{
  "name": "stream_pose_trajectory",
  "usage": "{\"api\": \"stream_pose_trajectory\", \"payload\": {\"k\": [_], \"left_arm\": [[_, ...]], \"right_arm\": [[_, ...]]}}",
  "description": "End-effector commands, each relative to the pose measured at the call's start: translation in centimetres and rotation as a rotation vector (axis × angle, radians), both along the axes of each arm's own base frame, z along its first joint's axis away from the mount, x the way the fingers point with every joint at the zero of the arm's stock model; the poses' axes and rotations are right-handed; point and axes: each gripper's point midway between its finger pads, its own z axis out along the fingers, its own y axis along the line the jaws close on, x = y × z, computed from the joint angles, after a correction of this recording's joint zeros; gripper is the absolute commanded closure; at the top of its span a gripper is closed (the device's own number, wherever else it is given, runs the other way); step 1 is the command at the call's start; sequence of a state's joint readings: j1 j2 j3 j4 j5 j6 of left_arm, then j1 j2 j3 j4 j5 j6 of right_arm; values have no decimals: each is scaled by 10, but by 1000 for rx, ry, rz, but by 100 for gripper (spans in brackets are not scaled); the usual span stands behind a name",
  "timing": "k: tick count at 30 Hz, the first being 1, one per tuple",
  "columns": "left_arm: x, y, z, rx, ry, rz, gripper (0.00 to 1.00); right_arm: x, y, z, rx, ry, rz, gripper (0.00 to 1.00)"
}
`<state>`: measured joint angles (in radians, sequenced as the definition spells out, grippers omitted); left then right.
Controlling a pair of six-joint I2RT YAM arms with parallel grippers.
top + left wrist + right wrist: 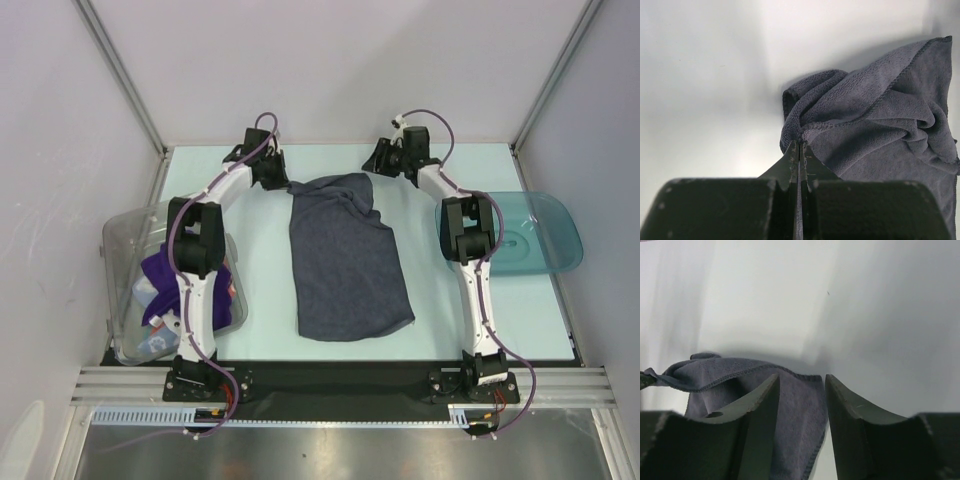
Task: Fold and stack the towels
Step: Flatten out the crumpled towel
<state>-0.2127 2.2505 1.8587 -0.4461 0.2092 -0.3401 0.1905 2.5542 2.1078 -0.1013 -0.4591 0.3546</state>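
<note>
A dark navy-grey towel (345,262) lies spread in the middle of the table, its far end bunched. My left gripper (287,184) is at the far left corner of this towel. In the left wrist view the gripper (800,144) is shut, pinching the towel's (875,125) gathered edge. My right gripper (378,163) hovers at the far right corner. In the right wrist view it (801,377) stands open, and the towel's hemmed corner (799,415) lies between the fingers without being pinched. More towels, one of them purple (160,275), sit in the bin.
A clear plastic bin (128,235) stands at the left beside the left arm. A teal translucent tray (545,232) rests at the right table edge. Both arms reach to the far side of the table, near the back wall.
</note>
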Motion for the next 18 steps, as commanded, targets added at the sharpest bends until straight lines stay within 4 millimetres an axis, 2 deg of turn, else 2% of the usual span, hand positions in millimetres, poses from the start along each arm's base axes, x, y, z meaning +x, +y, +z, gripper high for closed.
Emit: {"api": "stream_pose_trajectory", "payload": {"k": [1,3,5,7,8,10,18], "left_arm": [[13,-1,18,-10,-48,5,100],[15,-3,19,-18,-56,-1,100],[16,-6,21,-31,-63,-9,100],[19,-6,21,-32,-68,-7,100],[20,-6,21,-32,-68,-7,100],[21,-7,18,-37,-58,-7,100],[21,-7,17,-33,-60,-9,100]], "right_arm": [[2,5,-10,-62,-11,26,56],[2,6,-11,-72,-19,30,64],[2,4,-12,-82,-19,29,67],[1,4,-9,-108,-25,33,64],[-1,3,-10,-122,-19,32,57],[0,1,-6,-144,-37,28,55],[-5,0,-14,-179,-17,37,56]]}}
